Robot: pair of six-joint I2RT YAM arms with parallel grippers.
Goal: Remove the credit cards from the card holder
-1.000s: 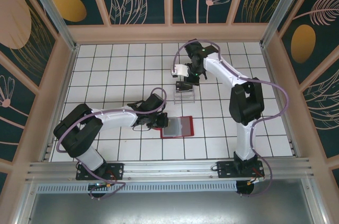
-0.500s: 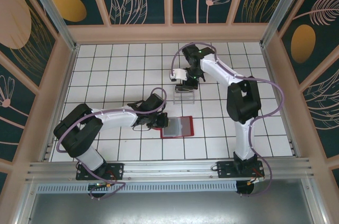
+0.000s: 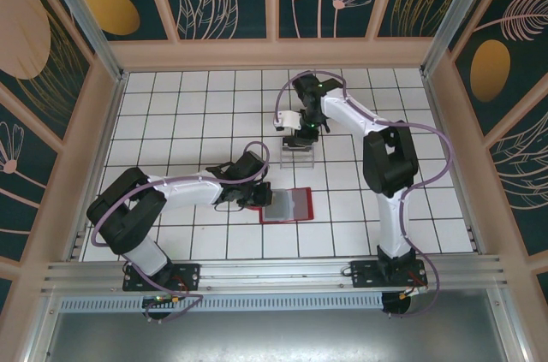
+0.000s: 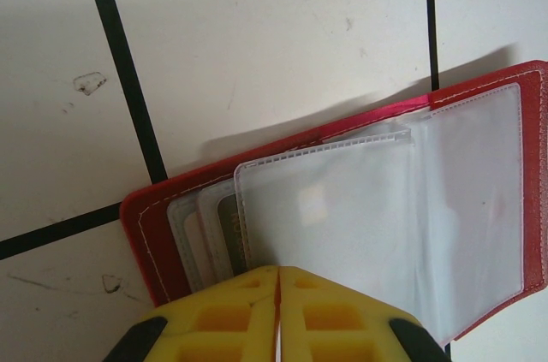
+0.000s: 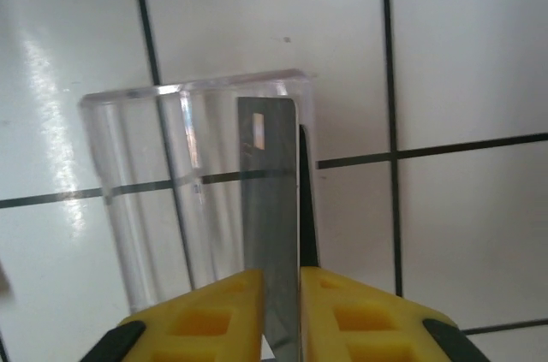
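Left claw point(image 4: 278, 281) closed against the open red card holder point(image 4: 141, 238), a card point(image 4: 229, 225) still sleeved. Right claw point(image 5: 281, 283) slightly parted around a grey card point(image 5: 267, 182) standing in the clear box point(image 5: 137, 199).

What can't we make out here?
- Left wrist: card count in the red folding card holder; overlapping frosted sleeves blur it.
- Left wrist: whether the left yellow fingers pinch a sleeve; contact hidden under them.
- Right wrist: lower end of the grey thin card, hidden between right yellow fingers; grip unclear.
- Top view: that card, too small over the clear plastic box.
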